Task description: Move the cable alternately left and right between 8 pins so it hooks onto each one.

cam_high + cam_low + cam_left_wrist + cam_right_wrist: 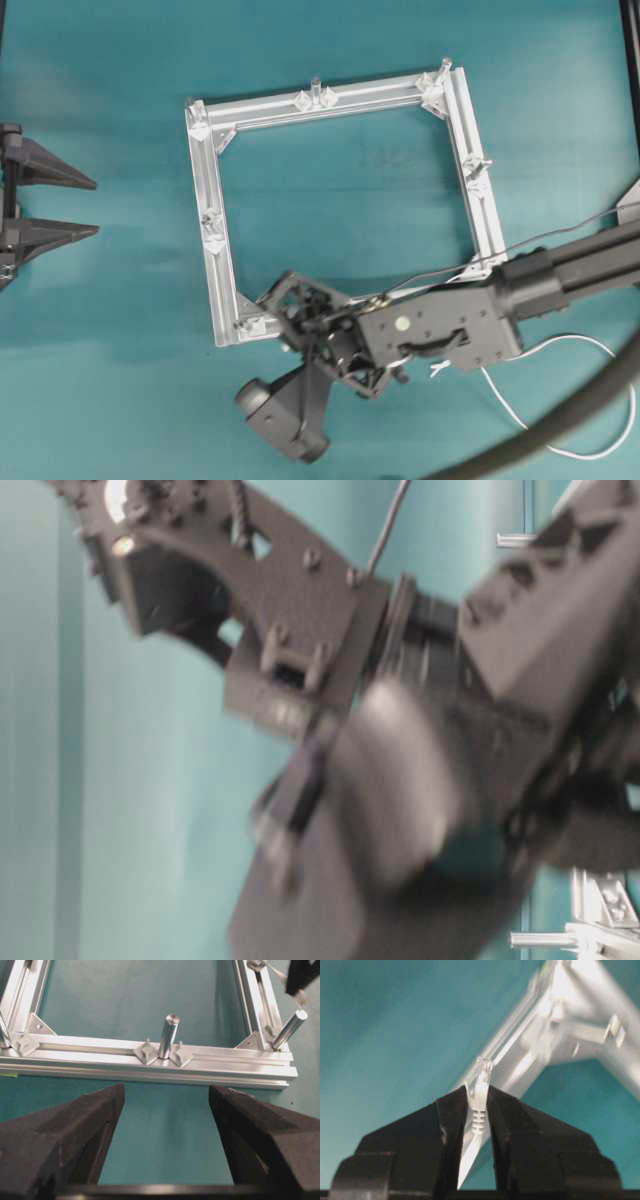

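Right end effector [479,1110] clenched on cable [479,1097] plug, positioned over frame [212,215] lower edge near bottom-left corner. Cable slack looped on worktop [120,400] at lower right. Left end effector [165,1110] spread wide, nothing gripped, parked beside frame's left rail. Most pins seemingly unhooked; table-level view blurred.

A flat teal tabletop [330,60] fills the background under even, soft light.
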